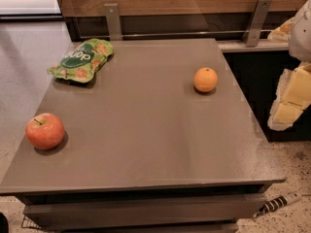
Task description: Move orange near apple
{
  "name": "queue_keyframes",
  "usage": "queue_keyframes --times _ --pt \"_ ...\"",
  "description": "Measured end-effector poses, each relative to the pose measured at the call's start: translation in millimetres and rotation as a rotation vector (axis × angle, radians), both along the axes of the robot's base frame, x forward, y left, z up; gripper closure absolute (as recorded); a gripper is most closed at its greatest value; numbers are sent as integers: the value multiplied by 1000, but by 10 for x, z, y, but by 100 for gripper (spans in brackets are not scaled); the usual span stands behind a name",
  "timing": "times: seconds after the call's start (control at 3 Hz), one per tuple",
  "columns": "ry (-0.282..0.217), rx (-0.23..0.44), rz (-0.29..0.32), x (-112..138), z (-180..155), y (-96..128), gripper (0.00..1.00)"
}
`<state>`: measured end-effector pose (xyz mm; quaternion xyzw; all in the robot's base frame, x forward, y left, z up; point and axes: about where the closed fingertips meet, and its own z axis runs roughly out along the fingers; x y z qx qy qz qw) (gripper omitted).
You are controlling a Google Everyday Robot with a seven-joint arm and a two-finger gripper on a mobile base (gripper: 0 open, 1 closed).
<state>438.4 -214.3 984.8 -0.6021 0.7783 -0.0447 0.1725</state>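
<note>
The orange is a small round bright-orange fruit resting on the grey table, right of centre toward the back. The apple is red-pink with a short dark stem and sits near the table's front left corner, far from the orange. My gripper shows as a pale yellow and white shape at the right edge of the view. It is beyond the table's right side, apart from the orange and holding nothing that I can see.
A green snack bag lies at the table's back left. A wooden wall panel with two metal brackets runs behind the table. A power strip lies on the speckled floor at the lower right.
</note>
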Motion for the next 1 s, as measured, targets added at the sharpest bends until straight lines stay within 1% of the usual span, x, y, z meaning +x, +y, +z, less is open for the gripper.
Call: queue_keyframes --times 0.33,0.67,1.0 --pt "0 0 0 0 0 0 0" --pt "-34 83 -5 181 -6 -9 0" --pt "-74 247 -8 460 -214 -29 0"
